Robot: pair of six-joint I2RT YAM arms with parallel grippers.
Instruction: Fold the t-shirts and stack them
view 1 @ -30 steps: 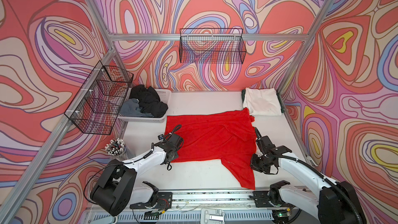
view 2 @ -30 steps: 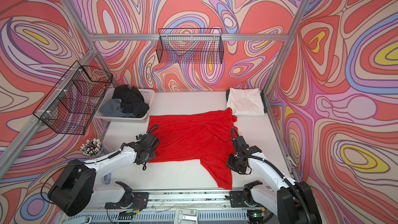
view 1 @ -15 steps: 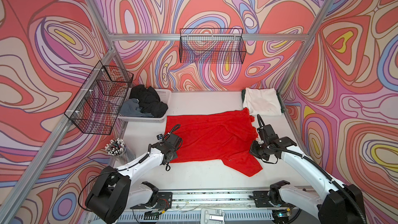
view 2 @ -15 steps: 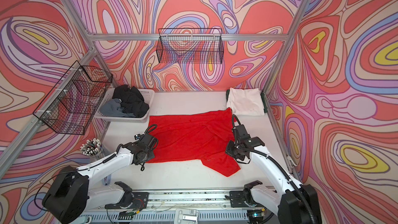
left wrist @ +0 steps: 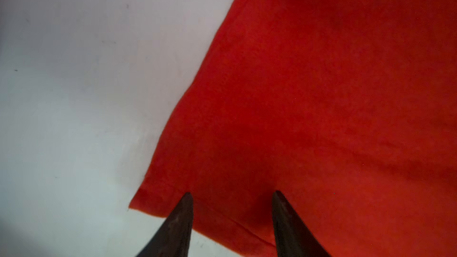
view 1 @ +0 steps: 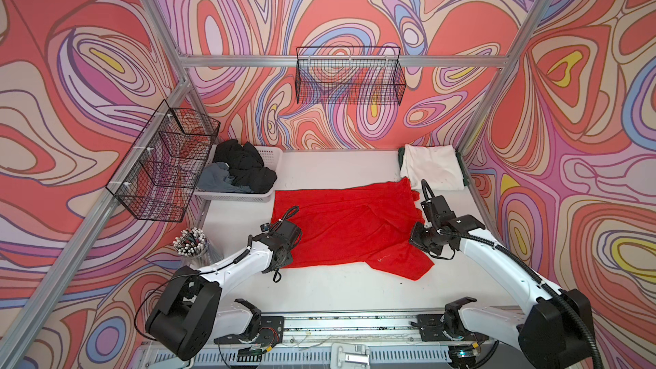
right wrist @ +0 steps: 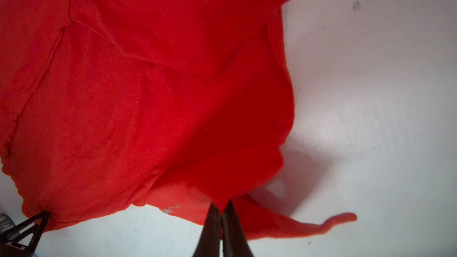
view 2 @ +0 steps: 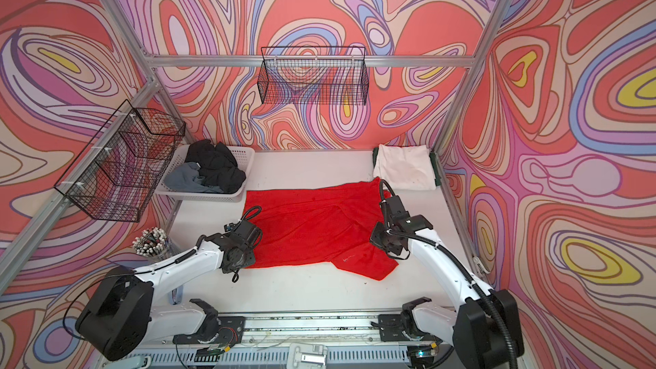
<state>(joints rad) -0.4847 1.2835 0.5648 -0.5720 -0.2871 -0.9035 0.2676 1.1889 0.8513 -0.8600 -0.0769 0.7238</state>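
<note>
A large bright red t-shirt [view 1: 348, 228] lies spread across the middle of the white table [view 1: 337, 289] in both top views. My left gripper [left wrist: 232, 194] is open at its near-left corner, with the fingertips [left wrist: 188, 199] apart over the hem. My right gripper [right wrist: 222, 203] is shut on a pinch of the red cloth [right wrist: 148, 95] at the shirt's right side [view 1: 417, 239], holding it slightly raised. A folded white t-shirt [view 1: 431, 170] lies at the back right on a dark green one [view 2: 433, 168]. Black [view 1: 245, 165] and grey [view 1: 214, 181] t-shirts sit crumpled in a basket.
The white perforated basket [view 1: 273, 154] stands at the back left. Black wire baskets hang on the left wall [view 1: 167, 161] and the back wall [view 1: 349, 76]. A cup of pens [view 1: 191, 243] stands at the table's left edge beside my left arm.
My left gripper has stayed nearly in place at the red shirt's corner. My right gripper has drawn the shirt's long near-right flap back from the front edge.
</note>
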